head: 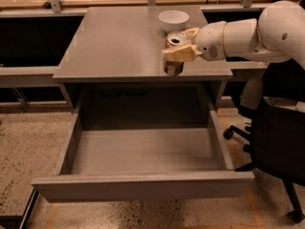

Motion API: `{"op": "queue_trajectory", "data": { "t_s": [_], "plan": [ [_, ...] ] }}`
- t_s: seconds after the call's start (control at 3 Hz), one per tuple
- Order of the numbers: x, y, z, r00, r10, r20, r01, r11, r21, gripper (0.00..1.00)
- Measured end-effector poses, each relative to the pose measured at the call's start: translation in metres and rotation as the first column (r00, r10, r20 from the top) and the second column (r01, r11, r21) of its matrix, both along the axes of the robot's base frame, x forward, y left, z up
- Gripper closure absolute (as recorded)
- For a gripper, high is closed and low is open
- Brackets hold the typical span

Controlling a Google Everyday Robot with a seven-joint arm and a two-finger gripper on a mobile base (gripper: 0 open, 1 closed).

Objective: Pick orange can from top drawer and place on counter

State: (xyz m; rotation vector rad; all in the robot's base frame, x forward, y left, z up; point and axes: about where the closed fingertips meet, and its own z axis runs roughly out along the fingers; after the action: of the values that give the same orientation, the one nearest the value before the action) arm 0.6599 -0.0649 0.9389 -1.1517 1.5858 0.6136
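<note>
Two tan fingers of the pincer (177, 52) are clamping the orange can (172, 68) around its middle, holding it upright, its silver top showing above them and its lower body below. That can is hanging over the front right part of the grey surface (114, 42), very near the front edge; whether its base is touching the top or hovering just above it, I cannot tell. Behind it, the white bowl (173, 19) is sitting near but apart, and the white arm (238, 35) is reaching in from the right. Below, the top drawer (143, 187) is standing pulled out with nothing lying on its floor, so the lifting part is looking finished and the placing is in hand. Doing this well is calling for carrying the can a little farther inward, away from the lip, and lowering it straight so the base is meeting the surface flat. The fingers should be parting only once it is standing by itself, then drawing back without brushing it or the bowl. Releasing this close to the edge is risking a tumble into the drawer.
</note>
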Motion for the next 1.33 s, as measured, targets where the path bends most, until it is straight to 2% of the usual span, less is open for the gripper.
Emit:
{"op": "queue_trajectory", "data": {
  "t_s": [0.33, 0.67, 1.0, 1.33],
  "plan": [
    [0.039, -0.011, 0.009, 0.9977, -0.067, -0.001, 0.067, 0.996, 0.051, 1.0],
    [0.073, -0.02, 0.016, 0.9939, -0.109, -0.018, 0.11, 0.991, 0.077, 0.81],
    [0.099, -0.028, 0.016, 0.9897, -0.136, -0.046, 0.14, 0.986, 0.095, 0.58],
    [0.114, -0.033, 0.013, 0.986, -0.151, -0.07, 0.158, 0.982, 0.101, 0.35]
  ]
}}
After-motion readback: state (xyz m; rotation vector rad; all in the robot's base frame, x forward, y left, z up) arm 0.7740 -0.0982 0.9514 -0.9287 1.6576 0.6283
